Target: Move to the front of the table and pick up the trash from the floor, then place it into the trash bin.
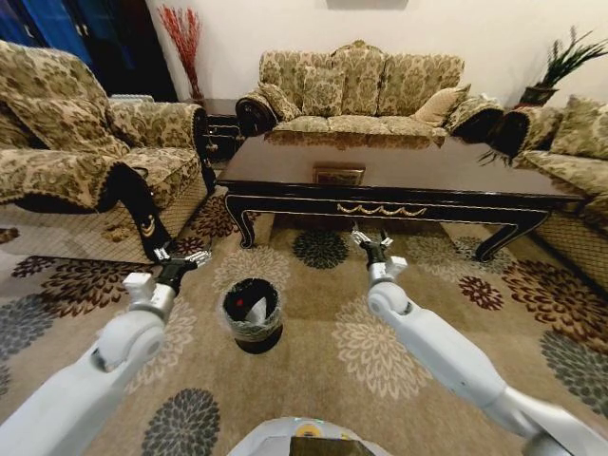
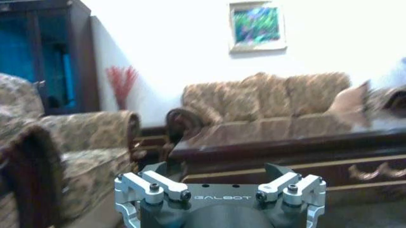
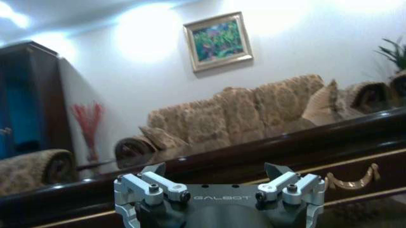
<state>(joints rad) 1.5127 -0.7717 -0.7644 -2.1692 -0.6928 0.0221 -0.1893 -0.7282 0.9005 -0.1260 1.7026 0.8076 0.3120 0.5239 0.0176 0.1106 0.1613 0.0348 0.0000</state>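
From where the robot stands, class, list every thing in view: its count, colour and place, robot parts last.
Coffee table: one, glossy dark wood, ahead, centre.
Trash bin: one, black, on the carpet between the arms; something red and white inside.
Sofas: three, gold floral; the back one behind the table, the others left and right.
Red twigs: one bunch, far left corner.
Potted plant: one, green, far right.
Painting: one, framed, above the back sofa.
Carpet: one, beige with flower medallions.
Left tool: open, above the carpet.
Right tool: open, near the table's front.
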